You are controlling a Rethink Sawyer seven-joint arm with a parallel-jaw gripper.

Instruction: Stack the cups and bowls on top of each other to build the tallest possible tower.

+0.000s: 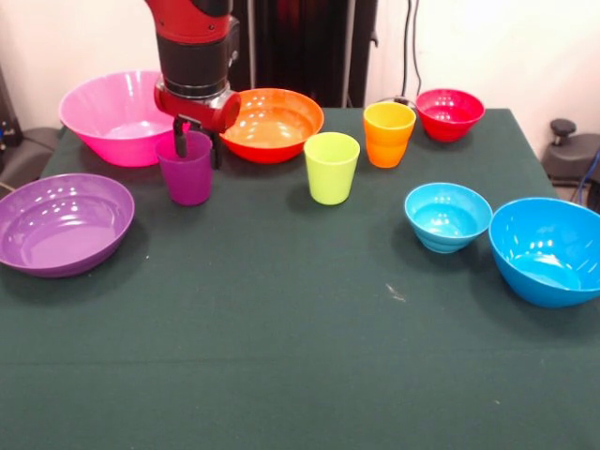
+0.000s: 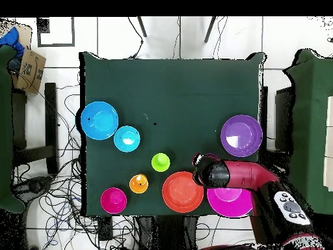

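Observation:
My gripper (image 1: 198,147) hangs low over the purple cup (image 1: 186,173), which stands on the table. One finger (image 1: 180,142) dips at the cup's mouth and the other sits just outside its right wall, with a gap between them. The lime green cup (image 1: 332,167) and orange cup (image 1: 388,133) stand to the right. Around them are the big pink bowl (image 1: 111,114), orange bowl (image 1: 274,122), shallow purple bowl (image 1: 62,223), small red bowl (image 1: 450,113), small light blue bowl (image 1: 447,216) and big blue bowl (image 1: 551,249). No lime green bowl is in view.
From overhead, the arm (image 2: 244,174) reaches over the pink bowl (image 2: 229,202) and covers most of the purple cup. The dark green table (image 1: 300,356) has chairs and cables around it.

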